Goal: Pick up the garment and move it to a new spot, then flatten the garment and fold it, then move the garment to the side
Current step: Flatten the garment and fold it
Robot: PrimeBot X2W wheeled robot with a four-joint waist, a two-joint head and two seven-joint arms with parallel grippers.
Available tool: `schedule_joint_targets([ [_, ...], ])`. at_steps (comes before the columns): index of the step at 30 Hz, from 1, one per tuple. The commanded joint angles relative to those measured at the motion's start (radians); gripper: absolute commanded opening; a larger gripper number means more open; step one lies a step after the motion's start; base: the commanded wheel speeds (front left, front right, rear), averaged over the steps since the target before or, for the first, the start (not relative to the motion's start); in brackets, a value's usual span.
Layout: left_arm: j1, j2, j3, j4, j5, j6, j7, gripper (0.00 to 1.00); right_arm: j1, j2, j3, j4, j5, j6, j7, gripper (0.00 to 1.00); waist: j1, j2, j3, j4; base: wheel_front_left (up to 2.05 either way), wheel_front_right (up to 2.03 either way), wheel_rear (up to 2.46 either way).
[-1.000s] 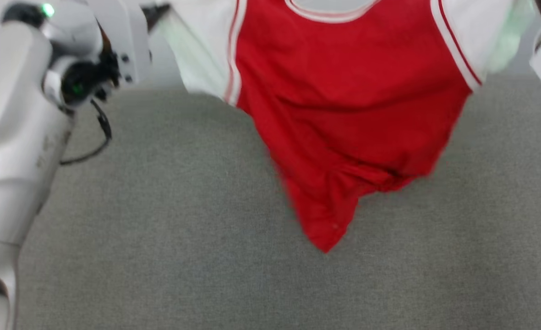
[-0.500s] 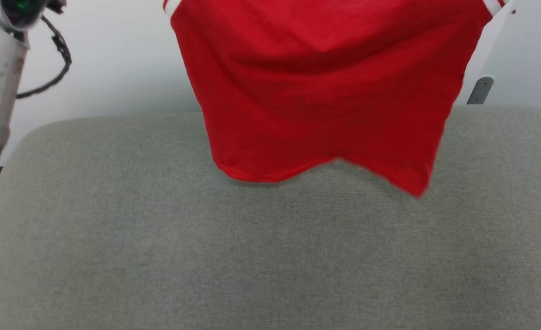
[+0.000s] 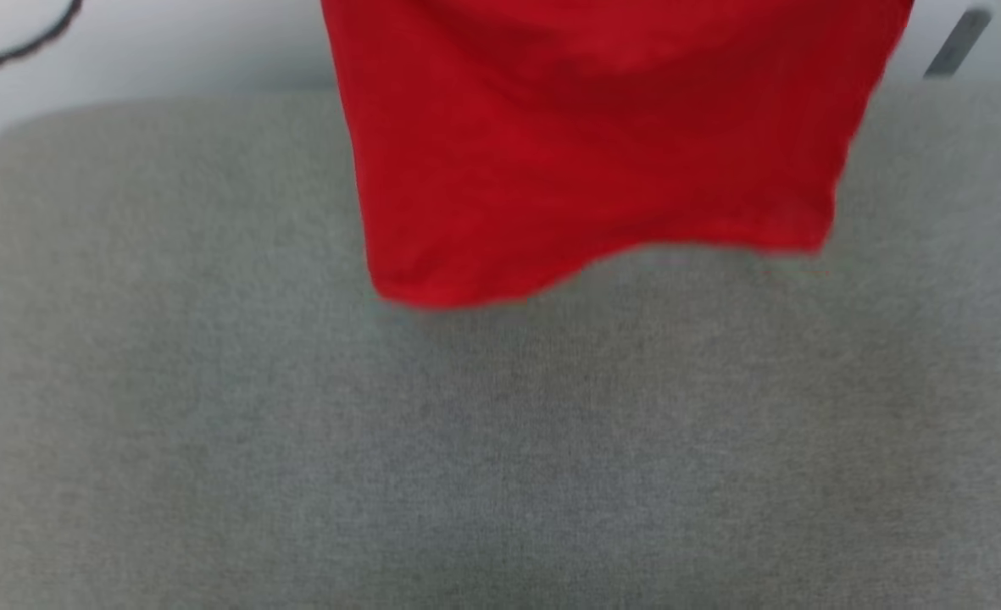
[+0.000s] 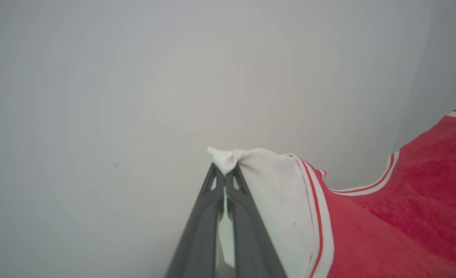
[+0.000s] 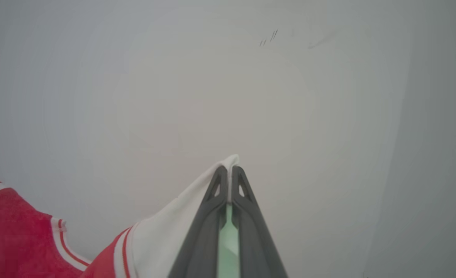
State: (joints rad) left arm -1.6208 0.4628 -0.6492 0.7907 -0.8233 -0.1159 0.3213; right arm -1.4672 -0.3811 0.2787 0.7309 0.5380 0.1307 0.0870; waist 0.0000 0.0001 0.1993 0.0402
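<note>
The garment [image 3: 602,144], a red jersey, hangs down from the top of the head view, its wavy lower hem above the far half of the grey cushioned surface [image 3: 500,440]. In the left wrist view my left gripper [image 4: 224,179] is shut on a pinch of the garment's white sleeve [image 4: 274,193], with striped trim and red cloth to its right. My right gripper [image 5: 228,175], seen in the right wrist view, is shut on the other white sleeve [image 5: 166,231], whose red body hangs at the lower left.
A pale wall [image 3: 178,42] rises behind the grey surface. A small metal bracket [image 3: 958,38] sticks up at the far right edge. A dark cable [image 3: 25,42] of my left arm shows at the upper left.
The head camera has tilted, so the picture shifted. The jersey has been lifted and spread; its bunched, pointed hem now hangs wide and almost level. Both grippers have left the head view.
</note>
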Motion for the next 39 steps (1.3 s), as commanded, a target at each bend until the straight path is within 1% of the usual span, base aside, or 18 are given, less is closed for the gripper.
schedule_joint_targets([
  [1, -0.057, -0.012, -0.004, 0.013, 0.038, 0.009, -0.063, 0.00, -0.058, 0.011, 0.008, 0.034, -0.043, 0.000, -0.068, 0.00, 0.0000, -0.0001, 0.184, 0.006, 0.00, 0.00, 0.00],
  [4, -0.119, -0.037, -0.003, 0.050, 0.082, 0.021, -0.189, 0.00, -0.123, 0.014, -0.008, 0.090, -0.124, 0.000, -0.232, 0.00, 0.0000, -0.0001, 0.250, 0.013, 0.00, 0.00, 0.00],
  [5, -0.119, -0.037, -0.003, 0.050, 0.082, 0.021, -0.189, 0.00, -0.123, 0.014, -0.008, 0.090, -0.124, 0.000, -0.232, 0.00, 0.0000, -0.0001, 0.250, 0.013, 0.00, 0.00, 0.00],
  [6, -0.140, -0.049, 0.001, 0.065, 0.085, 0.026, -0.228, 0.00, -0.147, 0.011, -0.013, 0.109, -0.165, 0.000, -0.284, 0.00, 0.0000, -0.0001, 0.268, 0.020, 0.00, 0.00, 0.00],
  [8, -0.207, -0.060, 0.013, 0.077, 0.115, 0.034, -0.325, 0.00, -0.206, 0.011, -0.036, 0.124, -0.232, 0.000, -0.335, 0.00, 0.0000, -0.0001, 0.313, 0.034, 0.00, 0.00, 0.00],
  [10, -0.249, -0.074, 0.037, 0.093, 0.108, 0.038, -0.404, 0.00, -0.253, 0.010, -0.057, 0.109, -0.300, 0.000, -0.350, 0.00, 0.0000, -0.0001, 0.363, 0.053, 0.00, 0.00, 0.00],
  [12, -0.276, -0.085, 0.047, 0.093, 0.108, 0.022, -0.477, 0.00, -0.283, 0.005, -0.076, 0.042, -0.372, 0.000, -0.352, 0.00, 0.0000, -0.0001, 0.416, 0.072, 0.00, 0.00, 0.00],
  [13, -0.281, -0.091, 0.057, 0.098, 0.094, 0.015, -0.504, 0.00, -0.281, 0.003, -0.095, 0.005, -0.396, 0.000, -0.352, 0.00, 0.0000, -0.0001, 0.441, 0.084, 0.00, 0.00, 0.00],
  [15, -0.283, -0.084, 0.065, 0.087, 0.096, 0.001, -0.555, 0.00, -0.253, 0.000, -0.093, -0.060, -0.449, 0.000, -0.350, 0.00, 0.0000, -0.0001, 0.481, 0.105, 0.00, 0.00, 0.00],
  [17, -0.243, -0.078, 0.071, 0.092, 0.088, -0.007, -0.576, 0.00, -0.202, 0.002, -0.088, -0.078, -0.471, 0.000, -0.351, 0.00, 0.0000, -0.0001, 0.500, 0.120, 0.00, 0.00, 0.00],
  [21, -0.168, -0.086, 0.080, 0.103, 0.064, -0.014, -0.586, 0.00, -0.133, -0.007, -0.083, -0.087, -0.461, 0.000, -0.351, 0.00, 0.0000, -0.0001, 0.507, 0.142, 0.00, 0.00, 0.00],
  [23, -0.125, -0.101, 0.078, 0.099, 0.043, -0.014, -0.587, 0.00, -0.088, -0.014, -0.065, -0.076, -0.445, 0.000, -0.351, 0.00, 0.0000, -0.0001, 0.494, 0.154, 0.00, 0.00, 0.00],
  [26, -0.050, -0.106, 0.041, 0.080, 0.026, -0.014, -0.586, 0.00, -0.029, -0.032, -0.034, -0.063, -0.402, 0.000, -0.351, 0.00, 0.0000, -0.0001, 0.462, 0.167, 0.00, 0.00, 0.00],
  [30, 0.041, -0.101, -0.051, 0.031, -0.012, -0.014, -0.577, 0.00, 0.071, -0.077, -0.004, -0.081, -0.313, 0.000, -0.352, 0.00, 0.0000, -0.0001, 0.397, 0.182, 0.00, 0.00, 0.00],
  [32, 0.102, -0.089, -0.094, -0.009, -0.065, -0.014, -0.555, 0.00, 0.133, -0.106, 0.022, -0.109, -0.276, 0.000, -0.352, 0.00, 0.0000, -0.0001, 0.362, 0.186, 0.00, 0.00, 0.00],
  [35, 0.198, -0.043, -0.158, -0.080, -0.120, -0.015, -0.524, 0.00, 0.252, -0.156, 0.039, -0.158, -0.201, 0.000, -0.352, 0.00, 0.0000, -0.0001, 0.295, 0.183, 0.00, 0.00, 0.00],
  [36, 0.235, -0.027, -0.177, -0.102, -0.135, -0.015, -0.522, 0.00, 0.297, -0.171, 0.040, -0.174, -0.180, 0.000, -0.351, 0.00, 0.0000, -0.0001, 0.270, 0.180, 0.00, 0.00, 0.00],
  [39, 0.344, 0.047, -0.246, -0.171, -0.143, -0.015, -0.505, 0.00, 0.453, -0.204, 0.027, -0.232, -0.126, 0.000, -0.351, 0.00, 0.0000, -0.0001, 0.202, 0.165, 0.00, 0.00, 0.00],
])
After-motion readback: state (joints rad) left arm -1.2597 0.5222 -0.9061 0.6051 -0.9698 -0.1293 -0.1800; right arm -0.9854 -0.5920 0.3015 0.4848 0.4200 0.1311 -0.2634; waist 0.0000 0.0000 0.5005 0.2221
